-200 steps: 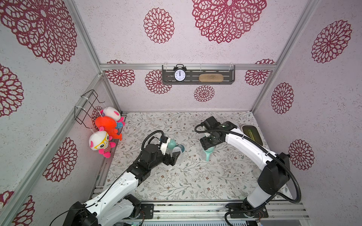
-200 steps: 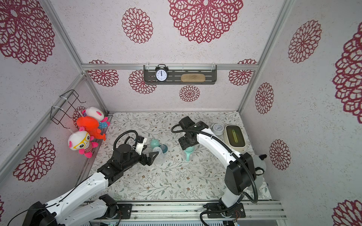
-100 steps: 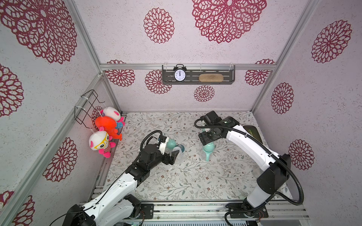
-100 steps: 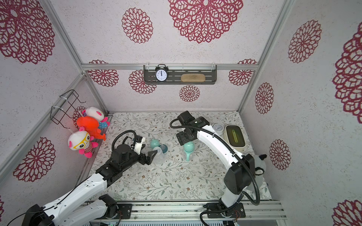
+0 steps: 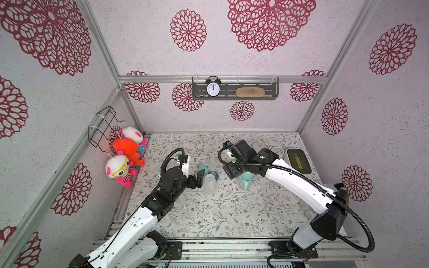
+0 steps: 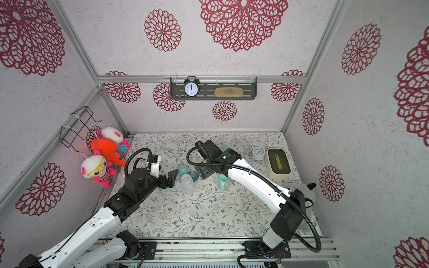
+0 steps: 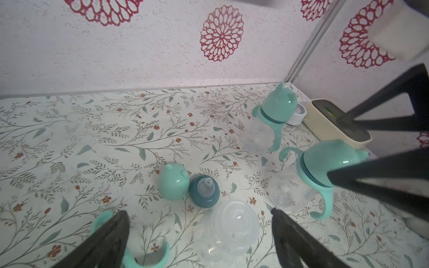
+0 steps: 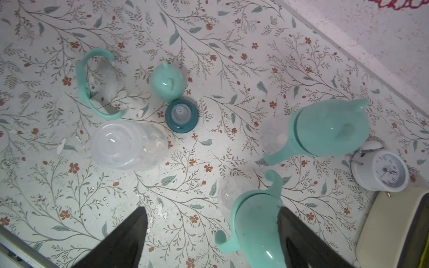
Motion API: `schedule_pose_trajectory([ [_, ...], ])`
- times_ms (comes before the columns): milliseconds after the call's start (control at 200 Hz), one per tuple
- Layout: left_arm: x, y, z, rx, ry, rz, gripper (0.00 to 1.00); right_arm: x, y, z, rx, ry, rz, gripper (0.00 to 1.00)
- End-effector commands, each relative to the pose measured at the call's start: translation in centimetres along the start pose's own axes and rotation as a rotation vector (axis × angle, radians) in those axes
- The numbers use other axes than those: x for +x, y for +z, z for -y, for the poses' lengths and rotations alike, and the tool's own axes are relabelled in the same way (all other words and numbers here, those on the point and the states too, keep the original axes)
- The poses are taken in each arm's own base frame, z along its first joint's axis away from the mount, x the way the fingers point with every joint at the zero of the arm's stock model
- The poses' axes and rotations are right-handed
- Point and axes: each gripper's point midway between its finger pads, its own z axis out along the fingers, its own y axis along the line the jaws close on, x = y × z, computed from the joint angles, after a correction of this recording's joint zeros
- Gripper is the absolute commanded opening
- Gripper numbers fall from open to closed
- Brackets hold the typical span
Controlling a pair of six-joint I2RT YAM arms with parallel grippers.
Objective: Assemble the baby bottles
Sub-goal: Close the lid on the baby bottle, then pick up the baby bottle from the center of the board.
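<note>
Two assembled baby bottles with mint caps stand on the mat: one point(image 8: 257, 227) just below my right gripper point(image 8: 212, 232), close to one finger, the other point(image 8: 325, 130) farther back. The right gripper point(image 5: 234, 171) is open and holds nothing. A bare clear bottle point(image 7: 229, 229) stands ahead of my open left gripper point(image 7: 199, 232), untouched. Beside it are a loose mint cap point(image 7: 174, 181), a dark teal nipple collar point(image 7: 204, 190) and a mint double handle point(image 8: 92, 85). In both top views the left gripper point(image 6: 173, 177) faces the clear bottle point(image 6: 187, 184).
A white alarm clock point(image 8: 385, 171) and a cream box point(image 5: 298, 160) sit at the back right of the mat. Plush toys point(image 5: 126, 148) hang on the left wall. A wall shelf point(image 5: 234, 89) carries a black clock.
My right gripper has opened wider, let go of the capped bottle and lifted up and back from it. The left arm has risen a little and shifted sideways.
</note>
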Motion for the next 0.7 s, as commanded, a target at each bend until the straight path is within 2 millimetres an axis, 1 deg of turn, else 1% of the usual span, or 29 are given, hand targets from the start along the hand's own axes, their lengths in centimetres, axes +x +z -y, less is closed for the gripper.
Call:
schedule_pose_trajectory([
  [0,0.0,-0.9,-2.3,-0.116,-0.056,-0.027,0.98,-2.4,-1.3,-1.9,-0.065,-0.012,0.159,0.90],
  [125,-0.5,-2.0,-3.6,-0.177,-0.088,-0.033,0.98,-2.1,0.1,-4.2,-0.112,-0.040,0.191,0.92],
  [230,-0.7,-2.6,-4.5,-0.215,-0.119,-0.042,0.98,-1.4,1.3,-5.4,-0.120,-0.075,0.202,0.93],
  [355,-0.7,-3.1,-5.6,-0.260,-0.126,-0.059,0.98,-0.7,2.8,-7.0,-0.191,-0.081,0.218,0.94],
  [470,-1.0,-3.2,-5.9,-0.258,-0.157,-0.062,0.98,-0.5,4.1,-8.0,-0.226,-0.076,0.229,0.94],
  [626,-0.4,-3.0,-6.5,-0.269,-0.177,-0.081,0.98,-0.2,5.4,-9.3,-0.261,-0.076,0.246,0.94],
  [691,-0.1,-2.8,-6.6,-0.266,-0.191,-0.089,0.98,0.1,6.3,-9.6,-0.265,-0.075,0.237,0.94],
])
